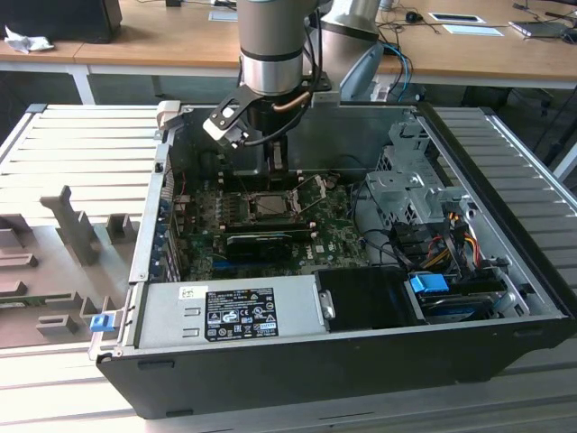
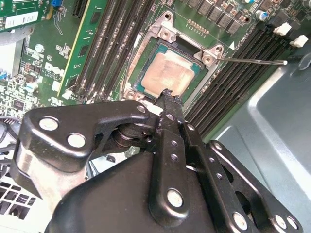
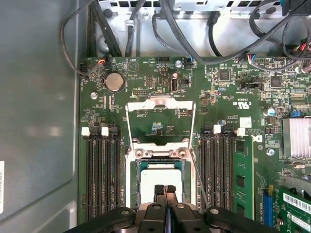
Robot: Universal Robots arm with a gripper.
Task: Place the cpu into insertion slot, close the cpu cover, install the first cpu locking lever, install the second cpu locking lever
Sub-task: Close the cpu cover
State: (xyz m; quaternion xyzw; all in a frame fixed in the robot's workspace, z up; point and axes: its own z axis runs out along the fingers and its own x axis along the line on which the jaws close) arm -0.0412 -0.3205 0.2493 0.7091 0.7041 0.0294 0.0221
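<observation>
The cpu [image 3: 160,177] lies in the insertion slot [image 3: 160,153], pale metal top up; the second wrist view shows the cpu [image 2: 170,73] there too. My gripper [image 3: 165,190] hangs just above the chip's edge, fingers pressed together with nothing between them, and its black fingertips [image 2: 167,96] come to one point. The cpu cover [image 3: 160,102] is swung open and stands tilted above the board beyond the socket. A thin locking lever [image 2: 252,61] sticks out free beside the socket. In the exterior view the gripper [image 1: 275,167] is low inside the case over the socket [image 1: 270,204].
Black memory slots [image 3: 102,174] flank the socket on both sides, with one green memory module [image 3: 243,179] fitted. Cables [image 3: 160,29] hang at the board's far end. The power supply [image 1: 230,311], drive cage [image 1: 406,189] and case walls [image 1: 505,171] close in the space.
</observation>
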